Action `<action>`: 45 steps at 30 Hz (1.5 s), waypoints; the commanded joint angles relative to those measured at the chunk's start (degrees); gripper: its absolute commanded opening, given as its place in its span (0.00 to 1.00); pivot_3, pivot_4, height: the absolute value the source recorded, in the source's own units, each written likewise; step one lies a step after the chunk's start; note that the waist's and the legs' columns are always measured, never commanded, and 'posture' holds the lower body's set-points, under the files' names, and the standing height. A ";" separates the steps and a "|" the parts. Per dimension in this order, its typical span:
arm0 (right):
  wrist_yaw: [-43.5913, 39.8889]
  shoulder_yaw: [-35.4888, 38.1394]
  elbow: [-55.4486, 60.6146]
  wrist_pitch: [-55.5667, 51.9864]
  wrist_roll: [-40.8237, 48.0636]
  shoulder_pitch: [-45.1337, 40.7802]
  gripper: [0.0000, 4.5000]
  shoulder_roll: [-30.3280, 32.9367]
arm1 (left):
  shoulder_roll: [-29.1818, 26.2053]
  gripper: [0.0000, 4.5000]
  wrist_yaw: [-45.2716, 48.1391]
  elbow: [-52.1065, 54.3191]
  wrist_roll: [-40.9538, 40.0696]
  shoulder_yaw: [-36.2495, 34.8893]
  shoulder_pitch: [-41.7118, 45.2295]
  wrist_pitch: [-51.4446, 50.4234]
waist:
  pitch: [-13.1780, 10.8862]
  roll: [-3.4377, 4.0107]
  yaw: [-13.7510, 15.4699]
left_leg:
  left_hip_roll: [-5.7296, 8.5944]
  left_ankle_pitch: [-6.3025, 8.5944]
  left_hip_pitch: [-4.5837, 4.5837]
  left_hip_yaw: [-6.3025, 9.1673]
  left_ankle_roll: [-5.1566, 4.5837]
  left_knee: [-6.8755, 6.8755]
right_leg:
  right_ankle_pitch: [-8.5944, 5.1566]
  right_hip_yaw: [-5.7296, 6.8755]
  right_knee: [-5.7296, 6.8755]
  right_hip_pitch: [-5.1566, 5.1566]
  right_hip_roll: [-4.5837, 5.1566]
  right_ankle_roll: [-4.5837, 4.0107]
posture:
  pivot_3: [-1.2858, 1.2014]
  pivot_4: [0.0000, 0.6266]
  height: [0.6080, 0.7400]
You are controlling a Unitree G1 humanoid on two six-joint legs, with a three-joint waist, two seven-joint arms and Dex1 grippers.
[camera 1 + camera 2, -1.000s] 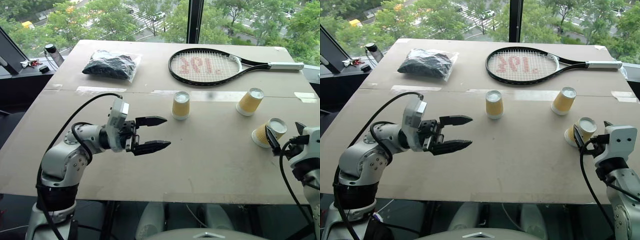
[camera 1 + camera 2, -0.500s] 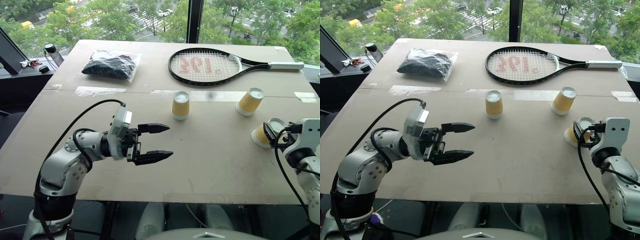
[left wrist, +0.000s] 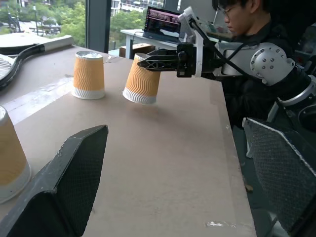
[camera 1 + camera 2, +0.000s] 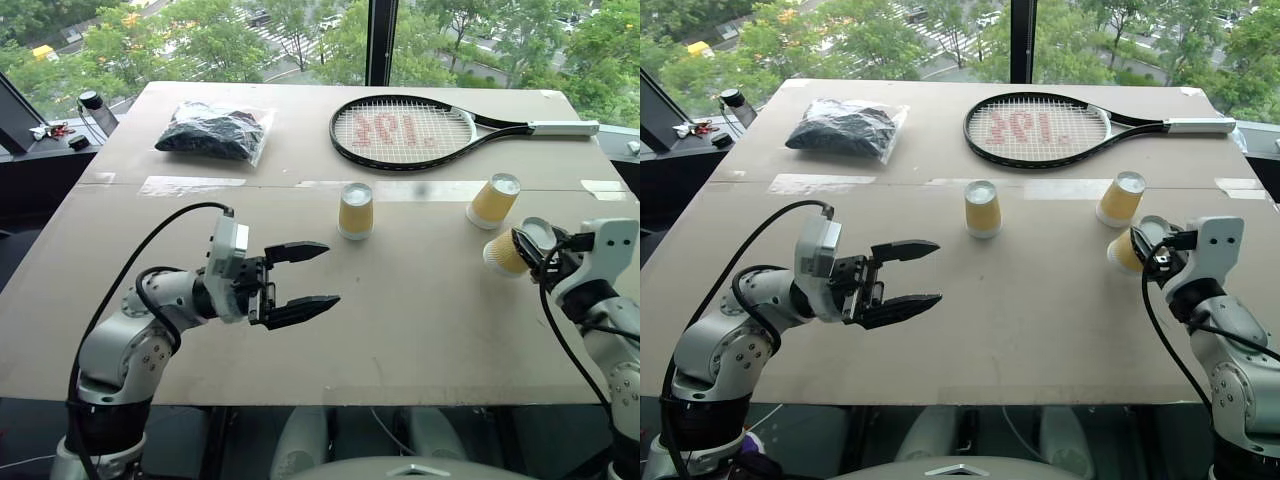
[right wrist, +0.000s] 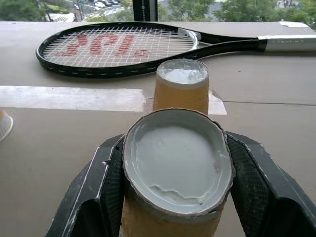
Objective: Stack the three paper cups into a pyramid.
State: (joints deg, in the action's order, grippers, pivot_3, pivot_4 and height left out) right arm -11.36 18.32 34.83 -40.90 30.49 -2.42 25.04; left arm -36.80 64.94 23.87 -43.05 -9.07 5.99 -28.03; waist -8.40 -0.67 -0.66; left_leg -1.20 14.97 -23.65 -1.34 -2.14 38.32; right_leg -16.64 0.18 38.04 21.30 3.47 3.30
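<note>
- While it hovers above the near left part of the table (image 4: 120,215), the left gripper (image 4: 304,275) has its two black fingers spread wide with nothing between them, as they were a second ago
- Far to the left, a clear plastic bag (image 4: 214,130) lies on the table with a dark, crumpled mass inside; what that mass is I cannot tell
- Behind the centre lies a black racket (image 4: 405,132) with red marks on its strings, its handle reaching towards the right edge
- Near the table's middle, the first paper cup (image 4: 355,211) stands upside down on its white rim, white base up, just in front of a strip of tape (image 4: 190,185); it has not moved
- Further right, the second paper cup (image 4: 493,201) also stands inverted, apart from the first and in the same spot as before
- At the right edge, the right gripper (image 4: 527,250) is clamped on the third paper cup (image 4: 505,252), one finger on each ribbed side
- That cup is tilted with its base up, and in the left wrist view its rim (image 3: 138,96) hangs clear of the table, close beside the second cup
- A second ago this cup rested leaning on the table between parted fingers; since then they have pinched it, carrying it nearer the second cup
- No cup rests on another yet
- Beyond the right arm, the left wrist view shows a person (image 3: 256,29) in dark clothing
</note>
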 commanded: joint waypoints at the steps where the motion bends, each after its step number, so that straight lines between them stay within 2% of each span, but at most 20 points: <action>1: -1.79 -7.76 0.92 -2.15 -1.17 -7.18 0.48 1.93 | -0.26 1.00 -0.96 0.60 -1.73 -3.42 -2.45 1.11 | 0.00 -0.01 -0.15 | -0.01 0.00 -0.01 0.02 0.00 -0.01 | 0.00 0.02 0.00 0.03 -0.01 0.00 | 0.52 0.24 1.00; 7: -1.47 -17.04 -8.99 -2.72 -5.46 -20.20 0.48 -1.02 | -1.11 1.00 -2.72 3.41 -3.91 -6.57 -6.71 0.16 | 0.00 -0.01 0.15 | 0.00 0.00 -0.11 0.01 0.00 -0.01 | 0.00 0.03 0.00 0.14 0.00 0.00 | 0.52 0.24 1.00; 15: -5.05 -24.65 -20.60 -0.68 -10.34 -30.37 0.48 -5.08 | -1.33 1.00 -6.19 7.51 -5.20 -11.35 -13.40 0.52 | -0.02 -0.02 -0.15 | 0.01 -0.01 -0.17 -0.02 0.02 -0.06 | 0.00 0.00 -0.01 0.24 0.06 0.00 | 0.52 0.24 1.00; 24: -6.88 -27.15 -27.28 1.34 -13.70 -34.27 0.48 -10.05 | -1.62 1.00 -8.18 9.55 -5.89 -13.56 -16.94 0.93 | -0.03 -0.02 -0.20 | 0.01 -0.01 -0.16 -0.04 0.03 -0.08 | 0.01 -0.01 0.01 0.26 0.07 0.00 | 0.52 0.24 1.00; 40: -8.12 -27.52 -33.81 5.64 -18.70 -34.36 0.48 -13.09 | -2.19 1.00 -8.50 8.83 -6.36 -16.53 -18.63 1.77 | -0.03 -0.01 -0.27 | 0.01 -0.11 -0.16 -0.05 0.18 -0.12 | 0.01 -0.01 0.00 0.28 0.06 0.00 | 0.52 0.24 1.00; 42: -8.88 -27.69 -35.02 6.90 -19.47 -34.13 0.70 -12.95 | -2.14 1.00 -8.63 8.80 -6.51 -16.83 -18.80 1.80 | -0.03 -0.01 -0.28 | 0.01 -0.11 -0.15 -0.05 0.18 -0.12 | 0.01 -0.01 0.00 0.28 0.07 0.00 | 0.52 0.24 1.00; 43: -9.25 -27.76 -35.38 7.48 -19.85 -34.04 0.77 -12.83 | -2.12 1.00 -8.70 8.77 -6.59 -16.93 -18.87 1.84 | -0.03 -0.01 -0.29 | 0.01 -0.11 -0.15 -0.05 0.18 -0.12 | 0.01 -0.01 0.00 0.27 0.07 0.00 | 0.52 0.24 1.00; 45: -9.94 -27.46 -34.92 8.14 -20.17 -33.82 0.98 -12.42 | -2.06 1.00 -8.85 8.71 -6.75 -17.08 -18.97 1.93 | -0.05 0.01 -0.27 | 0.01 -0.11 -0.16 -0.05 0.18 -0.12 | 0.01 -0.01 0.00 0.28 0.07 0.00 | 0.52 0.24 1.00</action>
State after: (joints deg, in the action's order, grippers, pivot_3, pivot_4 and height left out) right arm -20.45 -9.31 -1.81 -34.63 10.61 -35.50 12.14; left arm -38.56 56.12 31.08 -48.55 -24.40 -12.84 -27.16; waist -8.45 -0.66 -0.93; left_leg -1.19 14.86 -23.81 -1.39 -1.96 38.20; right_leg -16.64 0.17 38.04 21.58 3.54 3.30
